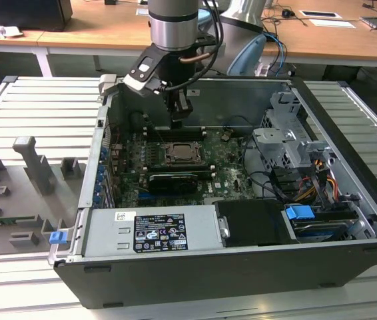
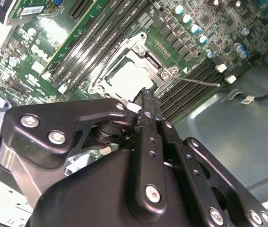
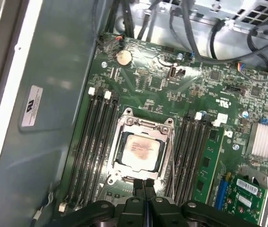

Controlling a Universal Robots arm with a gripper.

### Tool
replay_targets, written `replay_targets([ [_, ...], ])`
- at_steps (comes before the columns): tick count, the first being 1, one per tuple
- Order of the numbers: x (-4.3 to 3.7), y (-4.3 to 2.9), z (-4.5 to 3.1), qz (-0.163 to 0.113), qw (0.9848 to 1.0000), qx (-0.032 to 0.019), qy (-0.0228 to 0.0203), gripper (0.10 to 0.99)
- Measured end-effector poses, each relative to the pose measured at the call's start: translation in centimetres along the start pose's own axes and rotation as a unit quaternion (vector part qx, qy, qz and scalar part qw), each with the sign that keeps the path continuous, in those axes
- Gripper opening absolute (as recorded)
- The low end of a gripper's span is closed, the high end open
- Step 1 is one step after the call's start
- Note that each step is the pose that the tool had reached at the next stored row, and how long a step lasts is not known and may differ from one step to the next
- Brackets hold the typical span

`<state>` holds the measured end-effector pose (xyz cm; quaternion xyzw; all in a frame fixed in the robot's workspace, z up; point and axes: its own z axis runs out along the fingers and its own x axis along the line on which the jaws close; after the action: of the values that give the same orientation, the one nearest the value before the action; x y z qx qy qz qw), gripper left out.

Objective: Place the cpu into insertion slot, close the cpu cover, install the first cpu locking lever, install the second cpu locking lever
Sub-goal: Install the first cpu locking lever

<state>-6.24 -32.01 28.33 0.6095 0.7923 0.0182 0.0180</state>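
- You have the gripper point(image 1: 180, 119) hanging inside the open computer case point(image 1: 348, 167), upper centre of the exterior view, just above the motherboard.
- Gripper state: narrow. In both wrist views the fingertips point(image 3: 144, 185) lie together with no gap you could use and nothing between them.
- The cpu point(image 3: 141, 149) sits flat in the insertion slot point(image 1: 200, 159), its pale top facing up. In the exterior view the slot is just left of frame centre and directly below the gripper.
- The cpu cover point(image 3: 146, 126) lies down over the chip, and its window frames the metal top.
- In the second wrist view the gripper tip point(image 2: 146, 94) is at the socket's edge. You cannot tell whether it touches.
- A thin locking lever point(image 2: 200, 82) juts out from the socket over the memory slots point(image 3: 96, 142). Judged unlatched, though the hook end is too small to confirm.
- Handling, cpu: light, stiff and thin. The contacts under it are likely fragile. Take it only by opposite edges, and do not slide it.
- Handling, cover: thin hinged sheet metal that would flex if pushed off-centre. Bear on the frame bar, never through the window.
- Handling, lever: slim, springy and smooth wire. Expect it to slip off a flat fingertip, so bear on it close to its free end.
- The case rests on the slatted worktop point(image 1: 35, 113).
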Motion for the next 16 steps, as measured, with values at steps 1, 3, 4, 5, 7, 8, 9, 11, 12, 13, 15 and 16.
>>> replay_targets([
  [1, 0.00, -0.01, 0.00, -0.008, 1.0000, -0.0001, 0.0004, 0.106],
  [3, 0.01, -0.02, 0.00, -0.026, 0.9997, -0.0002, 0.0014, 0.106],
  [4, 0.01, -0.02, 0.00, -0.037, 0.9993, -0.0003, 0.0019, 0.106],
  [5, 0.00, -0.01, 0.00, -0.052, 0.9986, -0.0004, 0.0027, 0.106],
  [7, 0.01, -0.01, 0.00, -0.070, 0.9975, -0.0005, 0.0036, 0.106],
  [8, 0.00, -0.01, 0.00, -0.087, 0.9962, -0.0006, 0.0044, 0.106],
  [9, 0.00, -0.01, 0.00, -0.101, 0.9949, -0.0006, 0.0051, 0.106],
  [11, 0.01, -0.01, 0.00, -0.116, 0.9932, -0.0007, 0.0058, 0.106],
  [12, 0.00, -0.01, 0.00, -0.124, 0.9923, -0.0007, 0.0061, 0.106],
  [13, 0.00, -0.01, 0.00, -0.129, 0.9916, -0.0008, 0.0064, 0.106],
  [15, 0.01, -0.01, 0.00, -0.140, 0.9901, -0.0008, 0.0069, 0.106],
  [16, 0.00, -0.01, 0.00, -0.147, 0.9891, -0.0009, 0.0072, 0.106],
])
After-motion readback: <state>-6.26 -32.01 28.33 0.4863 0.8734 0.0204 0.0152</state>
